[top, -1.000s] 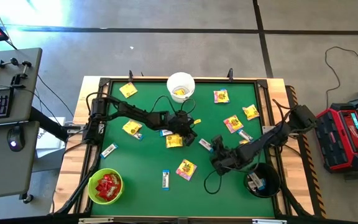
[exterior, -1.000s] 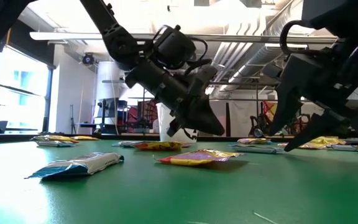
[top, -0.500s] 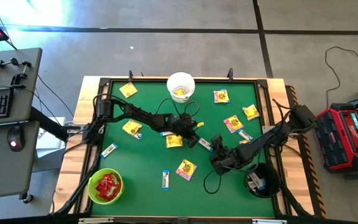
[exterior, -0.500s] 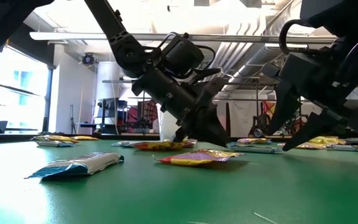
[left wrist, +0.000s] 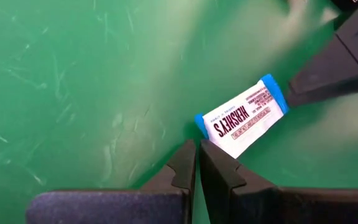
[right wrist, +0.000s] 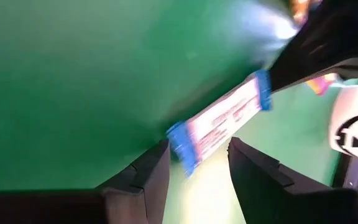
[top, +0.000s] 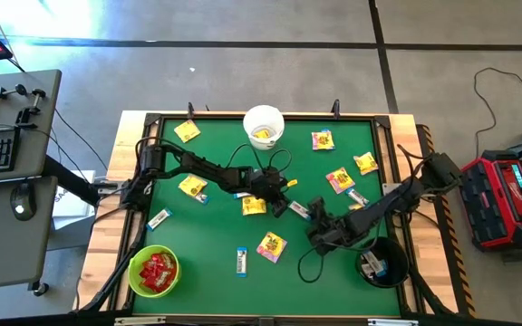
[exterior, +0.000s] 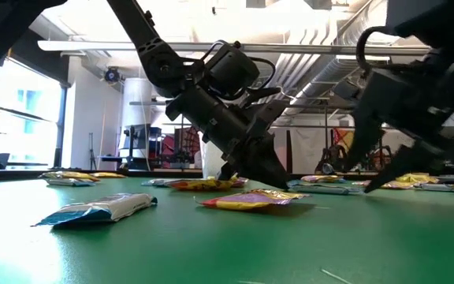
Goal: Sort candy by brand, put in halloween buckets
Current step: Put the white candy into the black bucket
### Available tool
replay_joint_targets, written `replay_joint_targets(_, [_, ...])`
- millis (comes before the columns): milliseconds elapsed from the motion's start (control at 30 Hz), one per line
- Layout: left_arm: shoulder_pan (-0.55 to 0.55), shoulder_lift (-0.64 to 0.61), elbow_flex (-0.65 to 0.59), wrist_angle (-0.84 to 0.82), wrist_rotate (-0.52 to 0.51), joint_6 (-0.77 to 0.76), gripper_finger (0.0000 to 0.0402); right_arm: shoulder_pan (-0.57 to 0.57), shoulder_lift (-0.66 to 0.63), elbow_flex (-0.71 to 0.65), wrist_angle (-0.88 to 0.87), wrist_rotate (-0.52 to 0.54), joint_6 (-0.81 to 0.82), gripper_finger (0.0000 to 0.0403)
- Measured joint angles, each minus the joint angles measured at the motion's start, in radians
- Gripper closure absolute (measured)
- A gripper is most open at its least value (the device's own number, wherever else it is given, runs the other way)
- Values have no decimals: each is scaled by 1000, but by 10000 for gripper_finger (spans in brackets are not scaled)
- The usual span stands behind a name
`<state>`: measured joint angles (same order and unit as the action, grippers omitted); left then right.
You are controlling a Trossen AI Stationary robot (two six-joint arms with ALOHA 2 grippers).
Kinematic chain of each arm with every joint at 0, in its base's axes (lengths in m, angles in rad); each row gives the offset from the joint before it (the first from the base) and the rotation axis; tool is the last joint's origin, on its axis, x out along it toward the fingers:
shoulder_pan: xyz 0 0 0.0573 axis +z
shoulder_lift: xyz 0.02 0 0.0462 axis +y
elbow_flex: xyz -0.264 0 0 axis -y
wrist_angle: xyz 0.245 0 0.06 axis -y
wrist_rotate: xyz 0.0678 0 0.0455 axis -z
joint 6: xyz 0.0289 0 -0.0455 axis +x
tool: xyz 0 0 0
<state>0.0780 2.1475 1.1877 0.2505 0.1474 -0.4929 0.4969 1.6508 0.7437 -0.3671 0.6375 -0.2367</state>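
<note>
The narrow white-and-blue wrapped candy bar [top: 298, 210] with dark print lies flat on the green felt table top [top: 216, 244], near the middle of the table, and both arms are at it from opposite ends. The left gripper [left wrist: 197, 163] has its two dark fingers pressed together with nothing between them, the tips right at one blue end of the bar [left wrist: 242, 116]. The right gripper [right wrist: 197, 158] stands with its fingers apart, the other blue end of the bar [right wrist: 219, 121] lying between them; nothing is clamped yet. From table height the left gripper [exterior: 251, 170] points steeply down to the felt, just behind a yellow flat packet with pink print [exterior: 251, 199].

Beside the bar, toward the left arm, lies a plain yellow packet; the one with pink print [top: 254, 206] lies nearer the front edge. Beyond the bar at the far edge stands the small round white plastic pail [top: 264, 126] with yellow inside. The lime green round pail [top: 153, 272], full of red packets, sits at the front corner on the left arm's side, and the black round pail [top: 381, 263] at the front corner on the right arm's side.

The step in hand looks like securing this bar: the left fingertips seem to steady or nudge it toward the right gripper. Next, the right fingers would need to close squarely on the thin wrapper end and lift, likely toward the black pail; which pail takes this brand I cannot tell for sure.
</note>
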Motion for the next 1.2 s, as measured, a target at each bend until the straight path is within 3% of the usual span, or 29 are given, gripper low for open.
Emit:
replay_joint_targets(167, [0, 0, 0, -4, 0, 5, 390, 0, 0, 1, -57, -40, 18, 253])
replay_joint_targets(500, [-1, 0, 0, -9, -1, 7, 390, -68, 12, 2, 13, -74, -87, 253])
replay_joint_targets(933, [-3, -1, 0, -16, -2, 24, 390, -40, 19, 0, 67, 130, -72, 253])
replay_joint_targets(1200, [-3, -1, 0, -20, -1, 26, 390, -33, 18, 0, 61, 107, 35, 261])
